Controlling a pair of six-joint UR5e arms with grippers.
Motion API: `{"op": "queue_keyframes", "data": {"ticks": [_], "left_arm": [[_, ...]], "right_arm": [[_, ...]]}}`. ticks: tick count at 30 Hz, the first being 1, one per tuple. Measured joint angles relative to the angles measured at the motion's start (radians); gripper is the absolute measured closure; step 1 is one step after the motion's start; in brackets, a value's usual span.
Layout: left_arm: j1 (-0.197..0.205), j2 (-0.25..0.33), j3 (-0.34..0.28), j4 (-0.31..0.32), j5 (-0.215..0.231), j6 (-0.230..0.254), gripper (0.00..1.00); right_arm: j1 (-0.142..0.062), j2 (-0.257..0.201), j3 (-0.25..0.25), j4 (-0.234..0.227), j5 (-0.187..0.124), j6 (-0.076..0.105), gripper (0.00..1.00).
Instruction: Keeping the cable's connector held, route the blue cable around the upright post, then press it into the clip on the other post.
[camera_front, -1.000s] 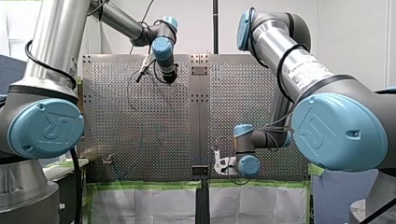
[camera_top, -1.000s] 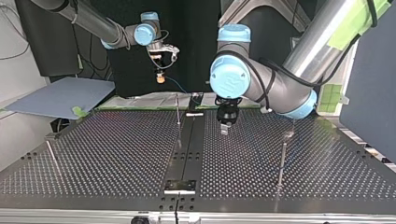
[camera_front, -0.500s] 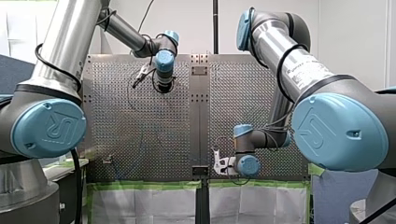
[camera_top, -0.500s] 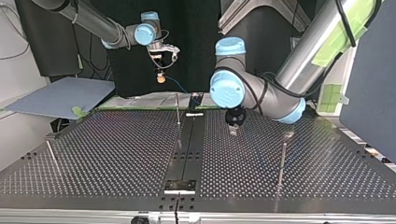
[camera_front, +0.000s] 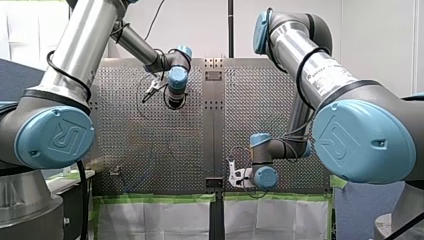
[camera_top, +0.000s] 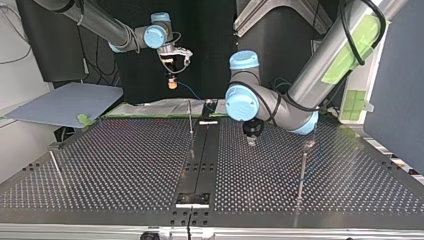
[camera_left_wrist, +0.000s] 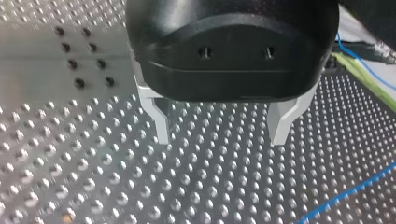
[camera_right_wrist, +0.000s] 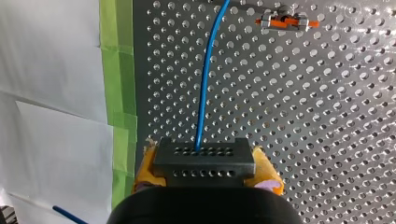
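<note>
Front view, L to R: my left gripper (camera_left_wrist: 220, 140) hangs low over the perforated table (camera_left_wrist: 93, 186), metal fingers (camera_left_wrist: 161, 126) spread w/ nothing btwn them, blue cable (camera_left_wrist: 345, 196) lying slack just beside. My right gripper (camera_right_wrist: 205, 173), at the table's near edge, has its yellow pads (camera_right_wrist: 145, 170) clamped on the black connector (camera_right_wrist: 204, 158), cable running off toward an orange clip (camera_right_wrist: 286, 21). Risk, imo: the thin cable lies flat, so the left fingers may miss it or scrape the plate, and a hard tug while routing could drag the connector out of the pads.

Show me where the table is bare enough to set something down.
In the top view, bare table lies between the left-side post and the centre rail. Crowded beyond the rail: my left hand, blue cable, right-side post.
</note>
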Motion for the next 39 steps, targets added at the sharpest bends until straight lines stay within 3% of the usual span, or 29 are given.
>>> {"op": "queue_keyframes", "data": {"ticks": [8,20,29,39], "left_arm": [[0.04,-0.028,0.0,0.059,-0.012,0.025,0.01],[0.063,-0.044,0.0,0.169,-0.015,0.039,0.01],[0.072,-0.106,0.0,0.185,-0.023,0.051,0.01],[0.071,-0.135,0.0,0.185,-0.037,0.066,0.01]], "right_arm": [[0.0,0.0,0.0,0.0,0.0,0.0,1.0],[0.0,0.0,0.0,-0.002,0.0,-0.001,1.0],[0.0,0.0,0.0,-0.004,0.0,0.0,1.0],[0.0,0.0,0.0,-0.004,0.0,0.0,1.0]]}}
